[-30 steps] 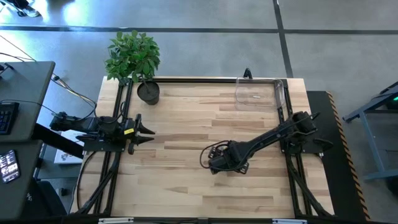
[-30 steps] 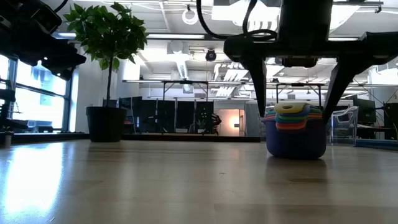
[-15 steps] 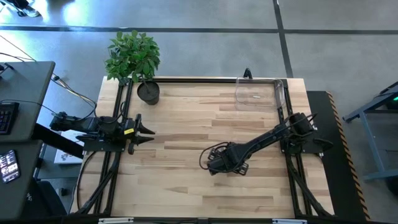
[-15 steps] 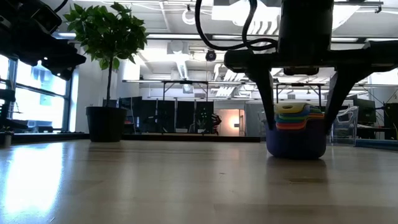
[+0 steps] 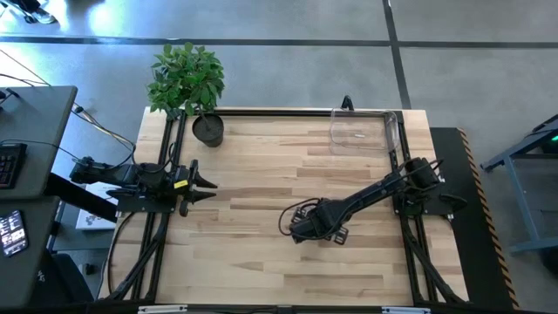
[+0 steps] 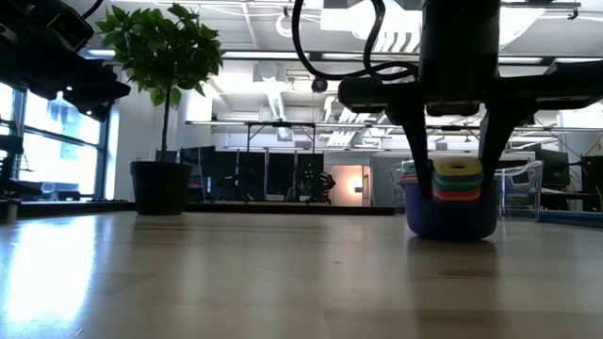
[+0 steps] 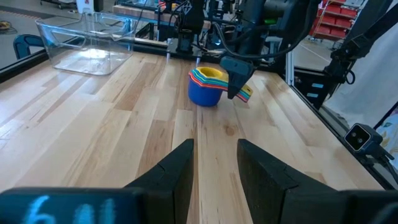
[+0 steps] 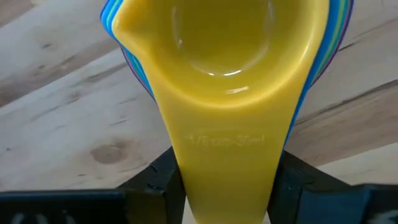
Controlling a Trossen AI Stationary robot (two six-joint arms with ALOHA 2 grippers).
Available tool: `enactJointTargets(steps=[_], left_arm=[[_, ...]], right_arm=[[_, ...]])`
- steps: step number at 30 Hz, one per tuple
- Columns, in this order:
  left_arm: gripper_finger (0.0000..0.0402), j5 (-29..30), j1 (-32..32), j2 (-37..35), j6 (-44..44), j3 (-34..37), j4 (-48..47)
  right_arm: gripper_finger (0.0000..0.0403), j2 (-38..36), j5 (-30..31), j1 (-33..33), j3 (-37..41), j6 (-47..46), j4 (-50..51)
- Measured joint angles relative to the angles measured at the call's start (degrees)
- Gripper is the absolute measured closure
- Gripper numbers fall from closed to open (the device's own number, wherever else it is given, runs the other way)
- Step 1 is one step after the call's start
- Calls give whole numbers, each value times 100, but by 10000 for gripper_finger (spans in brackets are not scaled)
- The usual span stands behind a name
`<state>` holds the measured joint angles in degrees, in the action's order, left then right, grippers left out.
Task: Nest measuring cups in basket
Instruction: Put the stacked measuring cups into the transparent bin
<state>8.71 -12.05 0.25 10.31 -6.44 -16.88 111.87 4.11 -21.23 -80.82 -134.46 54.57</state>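
The measuring cups [image 6: 450,200] stand nested on the table right of its middle: a blue outer cup with coloured ones inside and yellow [image 8: 224,50] on top. My right gripper [image 6: 456,174] points down over them [image 5: 316,225], shut on their handles. The basket [image 5: 362,131], a clear bin, stands at the far right corner and holds nothing that I can see. My left gripper [image 5: 205,187] waits open at the table's left edge, with nothing between its fingers [image 7: 214,168]. My right gripper pinches the stacked handles [image 8: 227,155] between its two fingers, one finger [image 8: 163,180] on each long edge. It comes from above, pointing down, its fingers across the handles. The stack stands upright, the blue cup's base [image 6: 450,231] on the table.
A black pot with a green plant [image 5: 207,129] stands at the far left corner. Bare wood lies between the cups and the basket [image 7: 87,43] and over the table's near half.
My right gripper's fingers have come together onto the cups' handles. The handles, fanned out a second ago, are now gathered into one narrow stack between the fingers. The cups stay where they were on the table.
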Motion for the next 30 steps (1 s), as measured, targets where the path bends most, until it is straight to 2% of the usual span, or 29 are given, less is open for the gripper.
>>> enactJointTargets(steps=[10, 30], left_arm=[[289, 0, 0, 0, 0, 0, 2], [289, 2, 0, 0, 0, 0, 0]], right_arm=[[265, -2, -520, 24, 0, 454, 159], [267, -4, -519, 24, 0, 880, 34]])
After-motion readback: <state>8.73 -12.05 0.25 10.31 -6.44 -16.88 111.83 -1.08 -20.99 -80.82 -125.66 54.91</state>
